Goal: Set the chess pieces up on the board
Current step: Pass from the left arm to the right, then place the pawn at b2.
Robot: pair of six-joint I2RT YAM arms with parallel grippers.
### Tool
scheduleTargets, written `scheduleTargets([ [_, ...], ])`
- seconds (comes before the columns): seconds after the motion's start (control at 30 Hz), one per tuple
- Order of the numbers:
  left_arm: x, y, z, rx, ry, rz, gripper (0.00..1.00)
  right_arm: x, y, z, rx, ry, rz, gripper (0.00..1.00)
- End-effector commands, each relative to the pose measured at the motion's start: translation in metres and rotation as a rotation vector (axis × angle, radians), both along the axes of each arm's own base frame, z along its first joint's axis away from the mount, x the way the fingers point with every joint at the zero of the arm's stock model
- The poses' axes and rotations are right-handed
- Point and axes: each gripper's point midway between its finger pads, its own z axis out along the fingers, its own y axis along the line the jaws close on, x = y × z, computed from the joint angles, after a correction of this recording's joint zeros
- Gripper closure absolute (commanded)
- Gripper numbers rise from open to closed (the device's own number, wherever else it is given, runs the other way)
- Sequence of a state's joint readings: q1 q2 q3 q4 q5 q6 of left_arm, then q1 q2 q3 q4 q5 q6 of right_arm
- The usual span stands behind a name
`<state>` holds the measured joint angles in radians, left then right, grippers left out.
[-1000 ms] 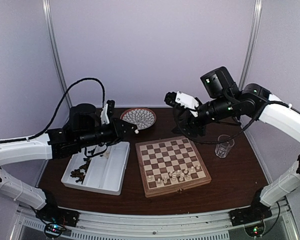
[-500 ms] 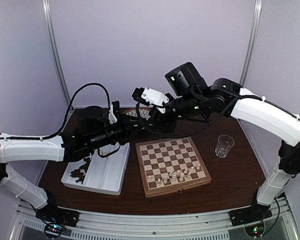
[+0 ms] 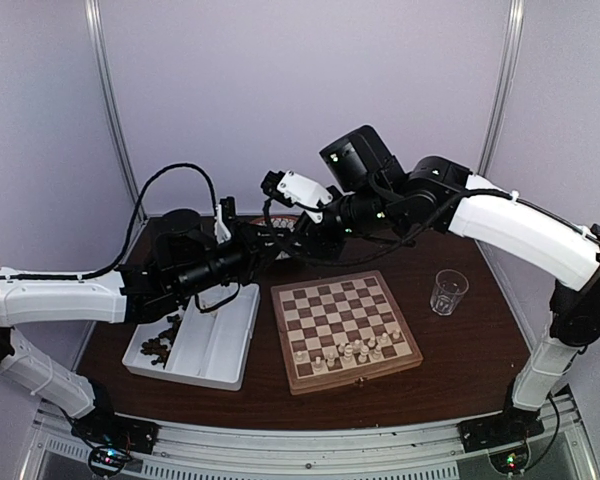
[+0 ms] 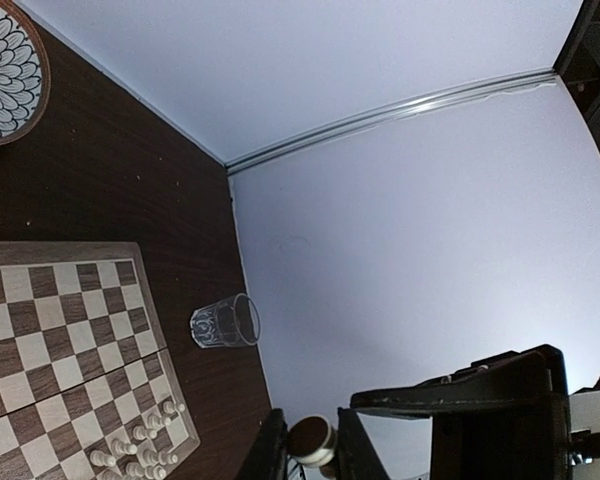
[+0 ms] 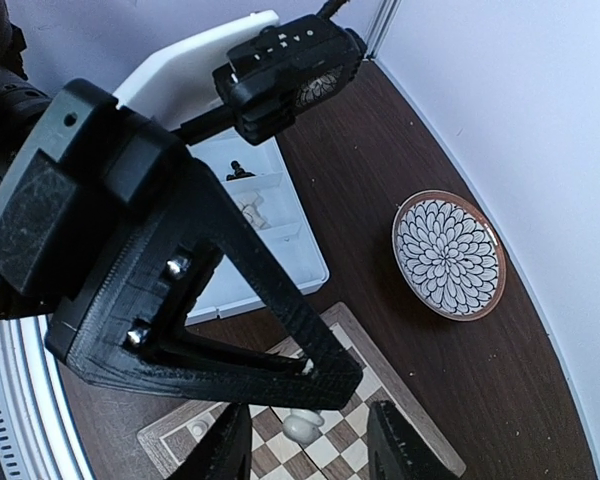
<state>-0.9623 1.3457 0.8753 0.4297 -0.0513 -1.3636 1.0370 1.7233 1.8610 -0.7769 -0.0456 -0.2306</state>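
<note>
Grippers meet in mid-air over the table's far side. I see the left gripper (image 4: 312,455) clamped on one cream chess piece (image 5: 302,428). The right gripper (image 5: 305,442) straddles it, jaws apart, gaps either side. The board (image 3: 330,305) lies flat below, with cream pieces (image 3: 350,350) on its near rows.

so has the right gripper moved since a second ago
yes, the right gripper swung left in the top view, away from the glass, to past the board far left corner

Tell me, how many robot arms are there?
2. The left arm reaches from the left over the white tray; the right arm stretches in from the right, beyond the board.
</note>
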Motion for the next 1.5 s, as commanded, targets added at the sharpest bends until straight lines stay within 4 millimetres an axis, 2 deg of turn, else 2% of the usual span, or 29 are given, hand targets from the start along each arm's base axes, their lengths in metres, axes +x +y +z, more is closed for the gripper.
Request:
scheduleTargets([
  [0.0, -0.003, 0.006, 0.033, -0.091, -0.062, 0.012, 0.93, -0.001, 0.003, 0.003, 0.016, 0.004, -0.013, 0.58],
  [0.17, -0.003, 0.004, 0.034, -0.097, -0.064, 0.002, 0.93, 0.002, 0.002, 0.005, 0.024, -0.001, -0.035, 0.60],
  [0.33, -0.005, 0.000, 0.035, -0.107, -0.061, -0.015, 0.93, 0.004, 0.002, 0.008, 0.033, -0.006, -0.044, 0.68],
  [0.47, -0.006, -0.002, 0.034, -0.114, -0.058, -0.026, 0.94, 0.004, 0.003, 0.008, 0.032, -0.006, -0.044, 0.81],
  [0.63, -0.006, -0.006, 0.031, -0.116, -0.045, -0.041, 0.93, 0.005, 0.003, 0.011, 0.039, -0.009, -0.047, 0.90],
  [0.7, -0.005, -0.007, 0.028, -0.109, -0.037, -0.040, 0.88, 0.005, 0.003, 0.014, 0.039, -0.016, -0.044, 0.93],
  [0.77, -0.005, -0.006, 0.021, -0.085, -0.019, -0.035, 0.75, 0.005, 0.002, 0.017, 0.033, -0.030, -0.036, 0.95],
  [0.87, -0.004, 0.006, 0.012, -0.009, -0.013, 0.006, 0.65, 0.002, -0.008, 0.017, -0.012, -0.055, -0.009, 0.97],
  [0.97, -0.005, 0.035, -0.001, 0.197, -0.023, 0.082, 0.56, -0.005, -0.027, 0.003, -0.090, -0.053, 0.065, 0.97],
  [1.1, -0.012, 0.084, -0.012, 0.478, -0.042, 0.166, 0.52, -0.021, -0.059, -0.043, -0.315, -0.033, 0.196, 0.97],
  [1.23, -0.021, 0.114, -0.025, 0.627, -0.051, 0.189, 0.52, -0.030, -0.087, -0.080, -0.522, 0.009, 0.281, 0.97],
  [1.33, -0.026, 0.133, -0.035, 0.709, -0.039, 0.207, 0.51, -0.037, -0.095, -0.104, -0.623, 0.067, 0.345, 0.96],
  [1.47, -0.031, 0.149, -0.044, 0.731, -0.029, 0.228, 0.51, -0.047, -0.091, -0.133, -0.721, 0.197, 0.440, 0.96],
])
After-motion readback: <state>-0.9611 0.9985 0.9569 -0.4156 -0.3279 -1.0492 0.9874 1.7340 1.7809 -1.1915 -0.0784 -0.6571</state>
